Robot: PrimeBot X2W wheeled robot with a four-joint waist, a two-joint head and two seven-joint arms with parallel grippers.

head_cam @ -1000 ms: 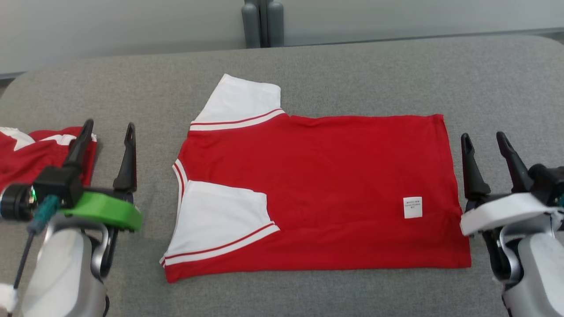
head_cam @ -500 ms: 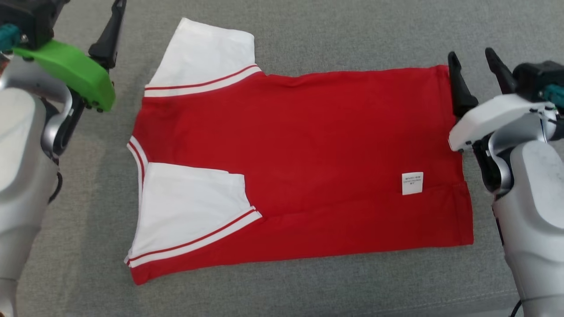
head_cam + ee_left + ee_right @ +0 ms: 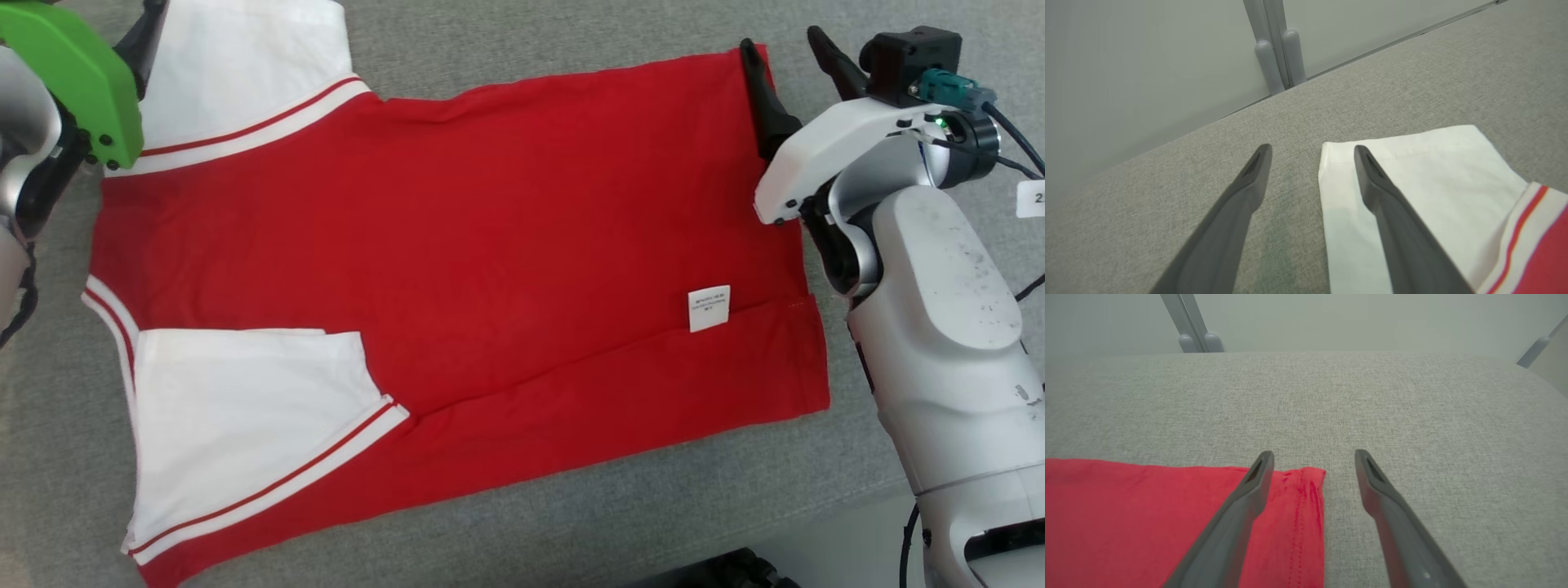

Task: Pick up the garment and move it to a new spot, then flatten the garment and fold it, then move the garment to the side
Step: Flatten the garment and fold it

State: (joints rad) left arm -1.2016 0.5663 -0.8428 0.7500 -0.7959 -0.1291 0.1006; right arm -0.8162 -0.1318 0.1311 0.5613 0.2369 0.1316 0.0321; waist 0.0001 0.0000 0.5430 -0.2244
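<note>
The garment (image 3: 457,245) is a red T-shirt with white, red-striped sleeves, lying flat on the grey padded surface (image 3: 571,33) with its collar to the left and a white label (image 3: 709,308) near the hem. My left gripper (image 3: 1311,150) is open over the far sleeve (image 3: 1433,175), one finger above the sleeve's corner and the other above bare surface. Its green housing (image 3: 77,73) shows at the head view's top left. My right gripper (image 3: 781,39) is open at the hem's far corner (image 3: 1306,486), which lies between its fingers.
A grey wall with a grey post (image 3: 1276,49) runs behind the surface's far edge. The surface's near edge (image 3: 824,510) shows at the lower right, with a dark object (image 3: 735,572) below it. Bare surface lies right of the hem (image 3: 1453,477).
The head camera has tilted down and closer. Both arms have reached forward, the left to the far sleeve and the right to the hem's far corner. Both stay open.
</note>
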